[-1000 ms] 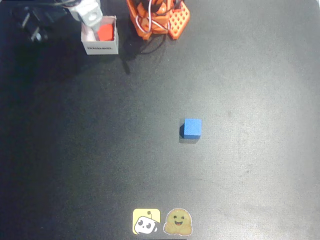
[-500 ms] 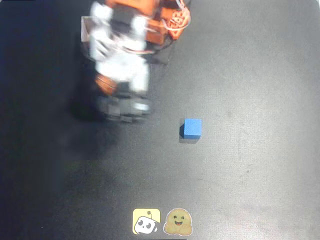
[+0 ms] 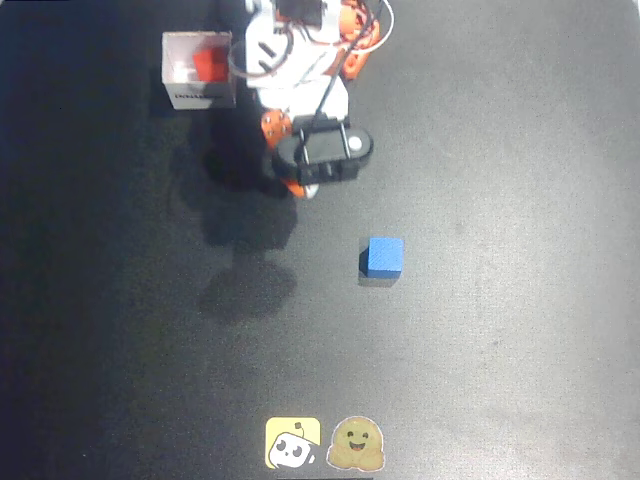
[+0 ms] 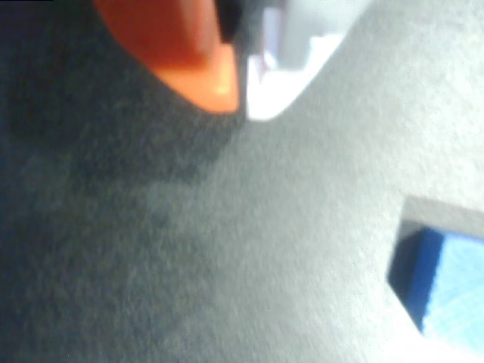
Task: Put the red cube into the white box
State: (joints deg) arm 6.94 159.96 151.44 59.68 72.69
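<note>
arm swung off the box, cube left inside

half a second on, i see the arm now sharp, its gripper [image 4: 240, 87] with fingertips together and empty. one red cube [image 3: 209, 64] sits in one white box [image 3: 199, 96], at eleven o'clock from one blue cube [image 3: 385, 255].

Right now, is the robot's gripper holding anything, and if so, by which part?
Nothing is held. The gripper has its orange and white fingertips together with nothing between them; the small red cube sits inside the white cardboard box.

Blue cube [image 3: 384, 256] mid-mat [image 3: 500, 350]; two stickers [image 3: 325, 443] — cartoon faces, perhaps.
</note>
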